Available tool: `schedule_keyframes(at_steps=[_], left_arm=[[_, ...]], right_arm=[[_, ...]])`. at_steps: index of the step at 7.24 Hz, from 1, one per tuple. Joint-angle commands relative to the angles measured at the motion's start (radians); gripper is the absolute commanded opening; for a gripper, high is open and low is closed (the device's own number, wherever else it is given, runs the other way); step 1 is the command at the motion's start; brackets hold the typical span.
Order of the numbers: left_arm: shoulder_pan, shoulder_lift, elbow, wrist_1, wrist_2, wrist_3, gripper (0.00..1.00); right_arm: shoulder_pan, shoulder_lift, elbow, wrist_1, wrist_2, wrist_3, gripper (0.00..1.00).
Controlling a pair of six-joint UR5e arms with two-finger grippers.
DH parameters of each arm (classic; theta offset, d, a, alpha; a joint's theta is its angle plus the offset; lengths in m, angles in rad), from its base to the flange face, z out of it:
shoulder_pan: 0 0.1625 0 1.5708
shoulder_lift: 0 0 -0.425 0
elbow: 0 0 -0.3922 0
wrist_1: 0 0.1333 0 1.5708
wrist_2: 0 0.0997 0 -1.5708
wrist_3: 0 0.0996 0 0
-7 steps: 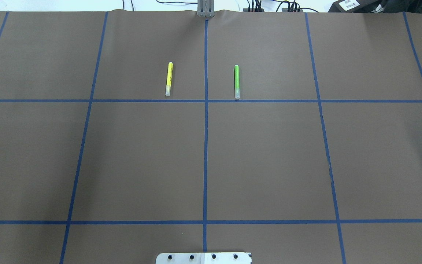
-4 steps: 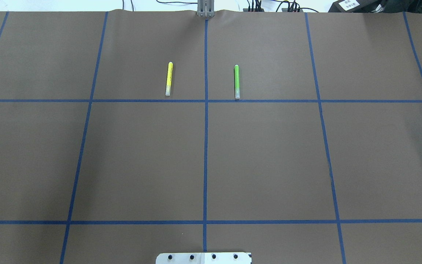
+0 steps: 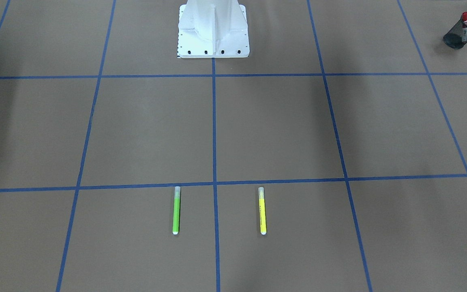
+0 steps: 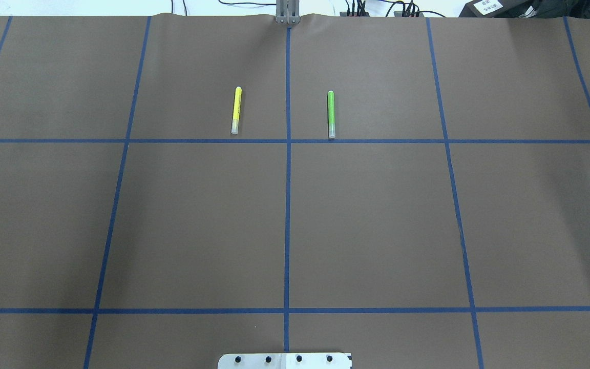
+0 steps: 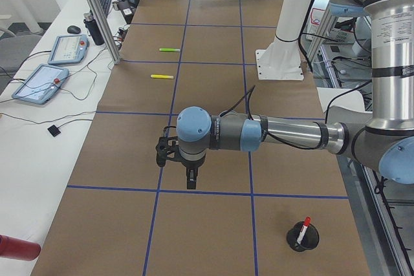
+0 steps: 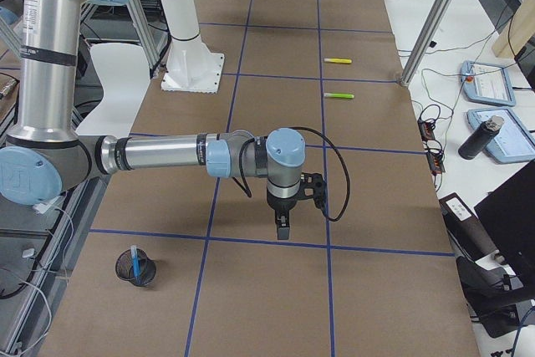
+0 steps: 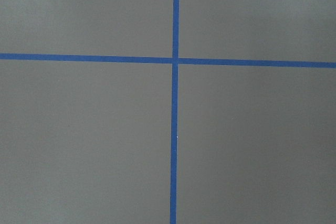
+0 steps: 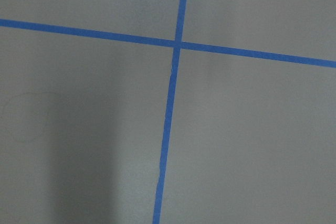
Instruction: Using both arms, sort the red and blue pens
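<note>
Exterior left: red-capped marker (image 5: 304, 226) in mesh cup (image 5: 303, 241); yellow highlighter (image 5: 162, 76), green highlighter (image 5: 170, 50) beyond.

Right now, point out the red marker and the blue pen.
red marker (image 3: 464, 26): exterior front-facing view, middle of its barrel.
blue pen (image 6: 135, 261): exterior right view, its blue body.

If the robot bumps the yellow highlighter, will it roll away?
Probably yes: the yellow highlighter looks slim and round, lying flat on the smooth brown table cover, so a sideways nudge may roll it. It looks straight and rigid, so it likely won't bend. Being small, it is probably light.
</note>
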Motion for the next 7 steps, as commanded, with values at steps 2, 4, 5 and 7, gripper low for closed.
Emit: schedule_keyframes(at_steps=[2, 4, 5, 7], left_arm=[[0.002, 0.005, 0.005, -0.011, 0.025, 0.003, 1.0], [0.002, 0.005, 0.063, -0.011, 0.025, 0.004, 1.0], [0.002, 0.006, 0.065, -0.007, 0.026, 0.003, 1.0], [0.003, 0.02, 0.066, -0.011, 0.028, 0.004, 1.0]], right_arm=[[0.001, 0.003, -0.011, -0.001, 0.008, 0.013, 1.0], [0.001, -0.01, -0.012, -0.001, 0.012, 0.002, 1.0], [0.002, -0.007, -0.007, -0.001, 0.008, -0.001, 1.0], [0.002, -0.01, 0.0, -0.001, 0.014, 0.002, 1.0]])
